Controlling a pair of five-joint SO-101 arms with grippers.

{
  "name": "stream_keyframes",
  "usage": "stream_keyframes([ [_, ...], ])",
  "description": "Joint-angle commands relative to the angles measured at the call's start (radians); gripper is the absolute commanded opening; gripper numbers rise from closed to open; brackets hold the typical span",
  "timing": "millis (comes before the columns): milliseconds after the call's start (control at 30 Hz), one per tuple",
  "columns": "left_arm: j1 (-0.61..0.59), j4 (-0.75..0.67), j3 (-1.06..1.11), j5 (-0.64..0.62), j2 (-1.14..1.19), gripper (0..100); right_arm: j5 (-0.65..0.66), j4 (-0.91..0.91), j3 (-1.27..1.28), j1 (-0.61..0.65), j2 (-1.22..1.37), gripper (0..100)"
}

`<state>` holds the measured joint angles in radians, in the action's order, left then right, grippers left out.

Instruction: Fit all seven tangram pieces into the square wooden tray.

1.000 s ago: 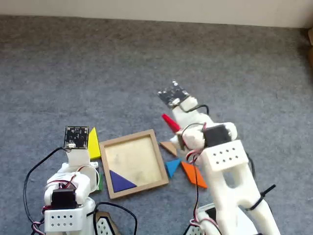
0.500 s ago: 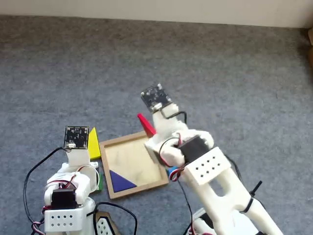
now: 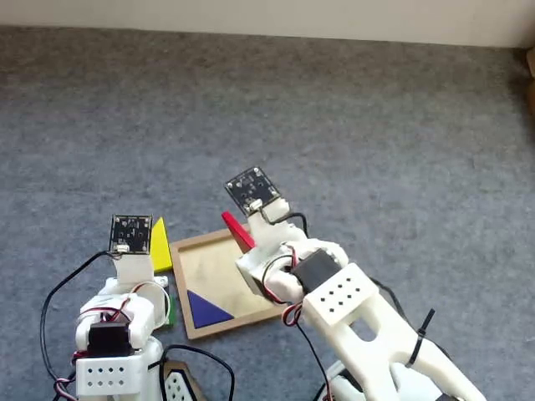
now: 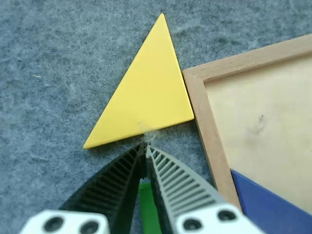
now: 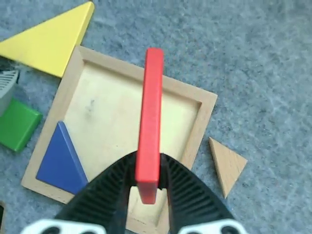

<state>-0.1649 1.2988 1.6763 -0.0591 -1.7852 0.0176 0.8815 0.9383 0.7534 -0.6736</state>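
Right claw (image 5: pixel 146 180) clamps the red piece (image 5: pixel 150 117) on edge above the square wooden tray (image 5: pixel 112 66), which holds just a blue triangle (image 5: pixel 58 158); left claw (image 4: pixel 145 148) sits closed and empty beside the yellow triangle (image 4: pixel 146 92), with green piece (image 5: pixel 17 124) and tan triangle (image 5: pixel 226 163) also unplaced.

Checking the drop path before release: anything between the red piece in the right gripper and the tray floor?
Nothing visible. The right gripper holds the red piece on edge over the wooden tray, with bare tray floor on both sides of it. The blue triangle lies in one tray corner, well off to the side.
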Motion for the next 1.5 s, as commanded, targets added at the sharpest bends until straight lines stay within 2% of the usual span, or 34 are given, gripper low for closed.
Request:
stream_keyframes([
  [0, -0.012, 0.006, 0.021, 0.009, -0.007, 1, -0.011, -0.021, -0.01, 0.012, -0.033, 0.7],
  [433, -0.012, 0.006, 0.021, 0.009, -0.007, 1, -0.011, -0.016, -0.021, 0.005, 0.242, 0.8],
  [767, -0.012, 0.006, 0.021, 0.009, -0.007, 1, -0.011, -0.035, -0.022, -0.065, 0.243, 0.8],
  [933, -0.012, 0.006, 0.021, 0.009, -0.007, 1, -0.011, -0.048, -0.022, -0.059, 0.254, 1.9],
  [1067, -0.012, 0.006, 0.021, 0.009, -0.007, 1, -0.011, -0.044, -0.022, -0.048, 0.249, 9.3],
  [1267, -0.012, 0.006, 0.021, 0.009, -0.007, 1, -0.011, -0.042, -0.022, 0.015, 0.242, 10.1],
  [1467, -0.012, 0.006, 0.021, 0.009, -0.007, 1, -0.014, 0.12, -0.142, 0.051, 0.242, 10.2],
])
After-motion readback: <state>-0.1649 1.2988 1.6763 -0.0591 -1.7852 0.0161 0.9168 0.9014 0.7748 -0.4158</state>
